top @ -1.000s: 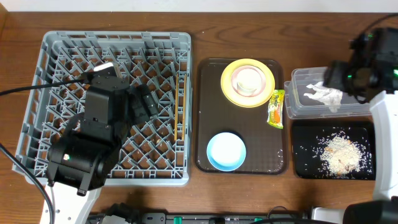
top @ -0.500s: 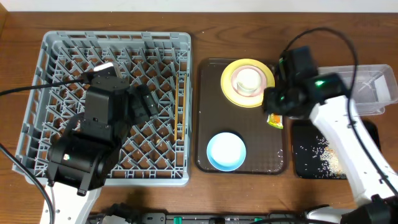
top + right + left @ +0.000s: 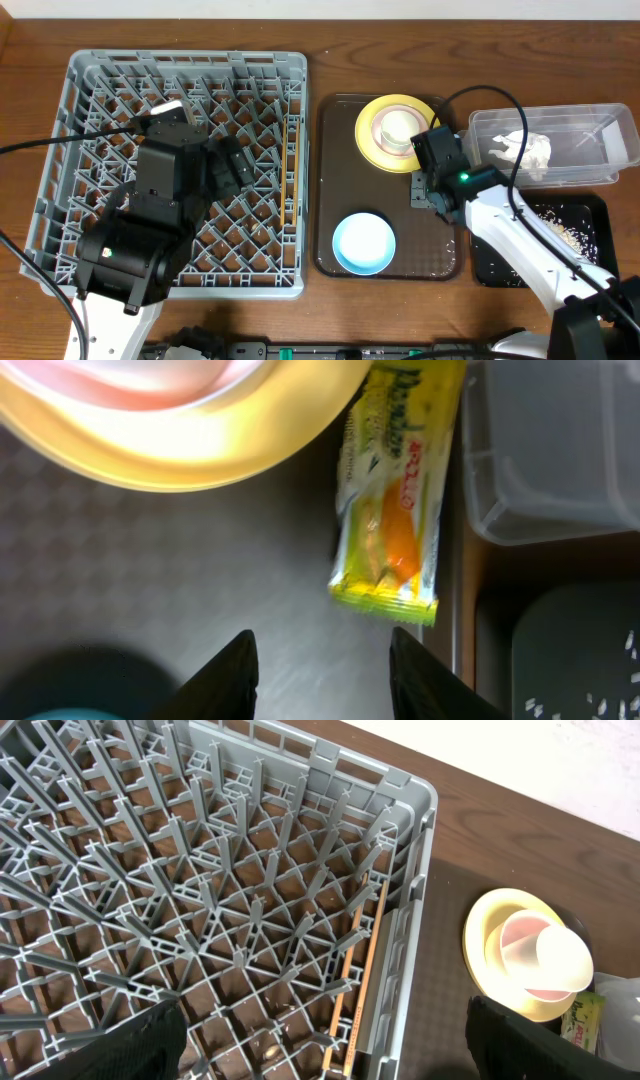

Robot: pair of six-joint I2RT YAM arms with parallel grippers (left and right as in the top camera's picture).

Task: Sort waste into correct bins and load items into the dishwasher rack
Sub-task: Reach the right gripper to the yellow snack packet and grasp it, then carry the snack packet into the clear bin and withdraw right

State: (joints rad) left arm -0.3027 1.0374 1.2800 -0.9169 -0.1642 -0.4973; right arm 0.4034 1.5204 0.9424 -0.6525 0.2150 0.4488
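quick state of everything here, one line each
snack wrapper: flat on tray, ungripped
napkin: in clear tub
rice scraps: in black tub
yellow plate: on tray, cup on it
blue bowl: on tray, empty
chopsticks: in rack, along one wall
right pincer: open above snack wrapper
left pincer: open over rack

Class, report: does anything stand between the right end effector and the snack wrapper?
Nothing visible does. The snack wrapper lies flat on the tray just ahead of the open right end effector; the yellow plate and clear tub flank it.
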